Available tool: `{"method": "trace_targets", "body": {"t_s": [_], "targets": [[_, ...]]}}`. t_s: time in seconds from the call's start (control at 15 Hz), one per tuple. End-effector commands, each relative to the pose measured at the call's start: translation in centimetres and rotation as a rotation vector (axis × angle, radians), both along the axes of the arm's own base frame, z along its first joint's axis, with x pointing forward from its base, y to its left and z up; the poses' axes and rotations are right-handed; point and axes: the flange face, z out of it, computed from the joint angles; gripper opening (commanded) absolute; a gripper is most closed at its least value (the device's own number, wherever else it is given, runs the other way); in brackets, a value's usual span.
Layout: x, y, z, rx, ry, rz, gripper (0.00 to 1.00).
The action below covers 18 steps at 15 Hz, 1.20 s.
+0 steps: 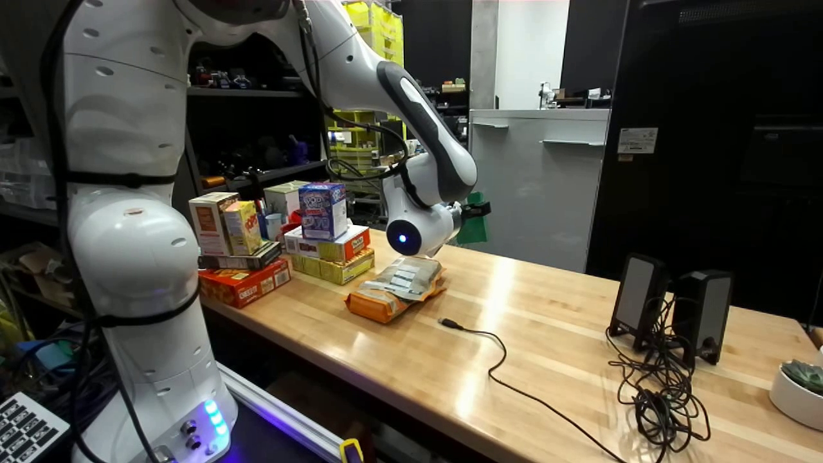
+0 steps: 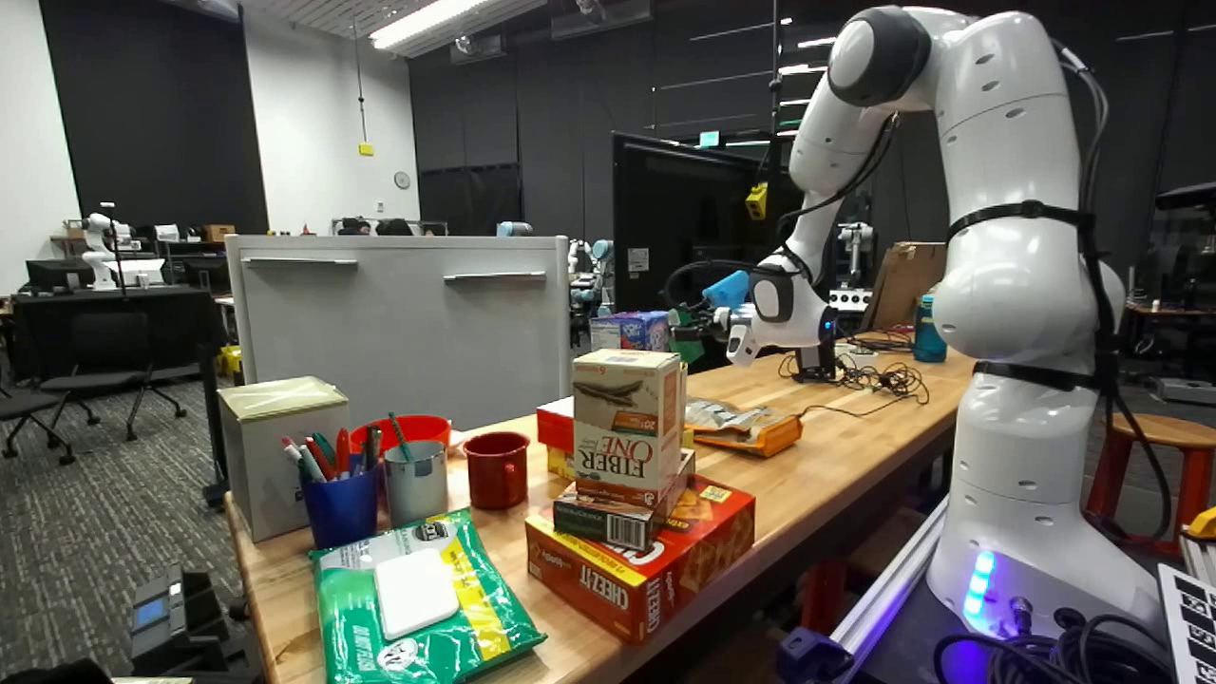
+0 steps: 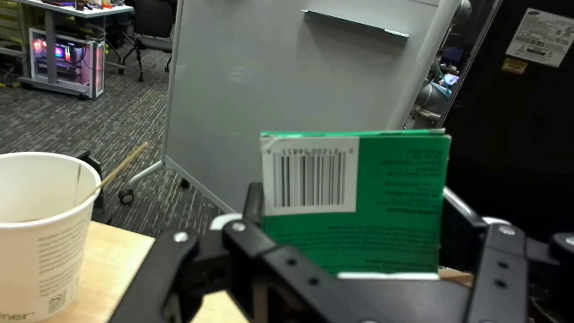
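Note:
A green box (image 3: 399, 179) with a white barcode panel fills the space between the black fingers (image 3: 254, 204) of my gripper (image 3: 354, 215) in the wrist view. Its two sides meet the fingers, so the gripper is shut on it. In both exterior views the gripper (image 1: 477, 210) reaches out level over the far part of the table, with the green box (image 1: 474, 230) at its fingers, seemingly raised off the tabletop. A white paper cup (image 3: 40, 255) with a thin wooden stick stands on the table left of the gripper in the wrist view.
An orange and grey bag (image 1: 398, 289) lies below the wrist. Stacked food boxes (image 1: 328, 244) stand beside it. A black cable (image 1: 498, 360) crosses the table toward two speakers (image 1: 701, 315). A red mug (image 2: 497, 470) and pen cups (image 2: 339, 508) stand near a table end.

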Motion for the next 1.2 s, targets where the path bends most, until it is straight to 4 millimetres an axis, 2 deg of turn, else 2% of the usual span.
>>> {"method": "trace_targets", "body": {"t_s": [0.0, 0.6, 0.67, 1.13], "targets": [[0.0, -0.1, -0.1, 0.003, -0.031, -0.01, 0.63], [0.0, -0.3, -0.1, 0.029, -0.055, -0.041, 0.63], [-0.5, -1.2, 0.3, 0.035, -0.058, -0.038, 0.63], [-0.9, -1.9, 0.1, 0.049, -0.046, -0.057, 0.63]]}}
